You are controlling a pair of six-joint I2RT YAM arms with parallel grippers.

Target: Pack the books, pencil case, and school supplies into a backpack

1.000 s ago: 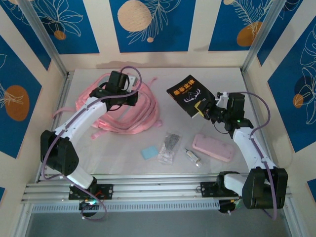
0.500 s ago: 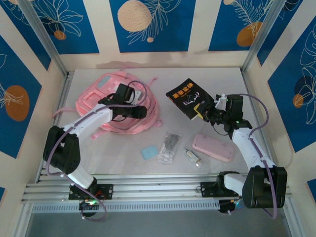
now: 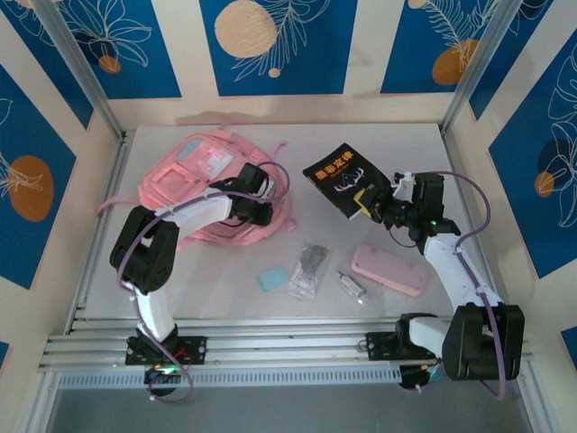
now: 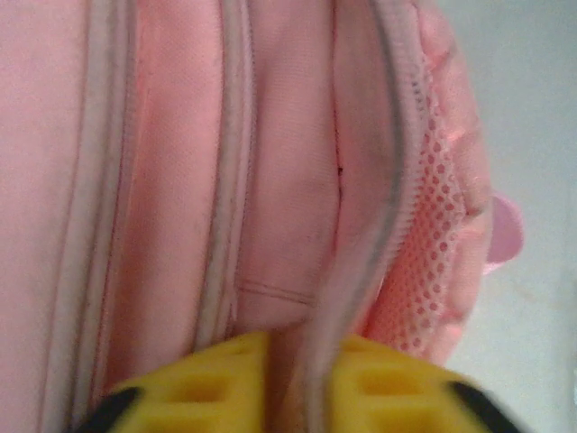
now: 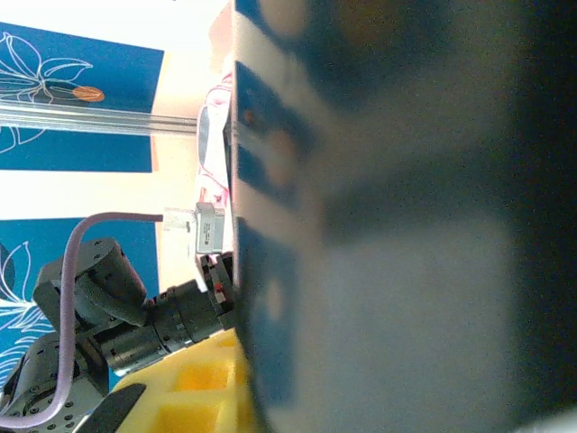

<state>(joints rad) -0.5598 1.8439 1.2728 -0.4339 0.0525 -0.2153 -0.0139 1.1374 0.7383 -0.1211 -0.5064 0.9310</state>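
1. Nothing looks packed yet, as far as I can see. The backpack (image 3: 194, 180) lies flat at the far left of the worktop (image 3: 424, 149), and every other item is outside it.
2. My left gripper (image 3: 259, 206) sits on the backpack's right edge. Its wrist view shows the jaws nearly closed, with a strip of the pink zipper edge between them. I judge this to be the opening step. I cannot tell whether the main compartment is open.
3. My right gripper (image 3: 368, 200) is clamped on the near right corner of a black book (image 3: 338, 171) and holds it tilted, right of the backpack. I can make out one cover and cannot tell whether a second book is behind it.
4. The pencil case (image 3: 388, 270) lies near right on the worktop, untouched.
5. The small supplies lie near centre: a blue pad (image 3: 271, 279), a clear bag (image 3: 307, 268) just beside it and a whitish tube (image 3: 352, 287) further right.
6. Left to do, by my reckoning: open the backpack, put the book in, then the pencil case and the three small items.
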